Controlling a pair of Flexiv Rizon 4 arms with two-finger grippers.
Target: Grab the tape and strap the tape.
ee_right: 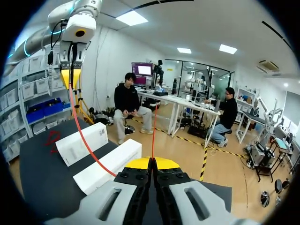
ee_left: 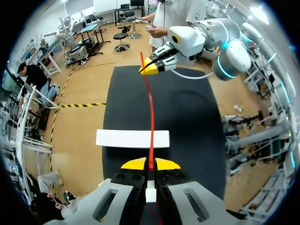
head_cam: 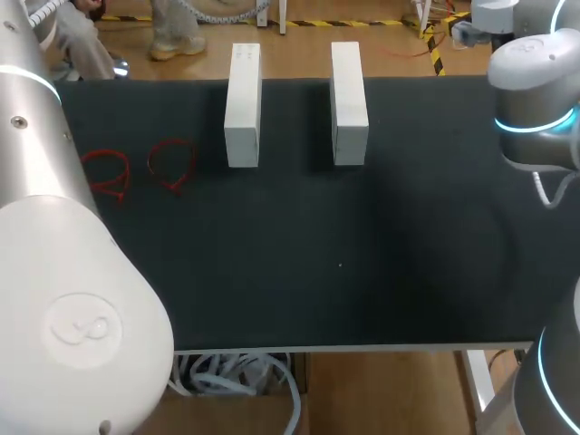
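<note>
tape first: the red tape (ee_left: 152,122) is off the table (head_cam: 408,254) and strung through the air between your two grippers. the left gripper (ee_left: 151,164) has its yellow tips pinched together on one end, the strip coming out from between them. the right gripper (ee_left: 149,69) is clamped the same way further along, with a short tail of tape sticking out past its tips.

from the right wrist you see the same line reversed: the tape curves away from your right gripper (ee_right: 151,162) up to the left gripper (ee_right: 71,77), which hangs higher and points down. the free tail rises straight ahead of the right fingertips.

from the left wrist the tape passes above a white block lying crosswise on the black cloth.

in the head view your left arm (head_cam: 54,272) fills the near left corner and your right arm (head_cam: 535,100) sits at the far right. the left white block (head_cam: 243,104) and right white block (head_cam: 349,91) lie side by side at the far edge, apart. two red loops (head_cam: 172,163) lie to their left, possibly more of the same tape, though they are too small to be sure.
</note>
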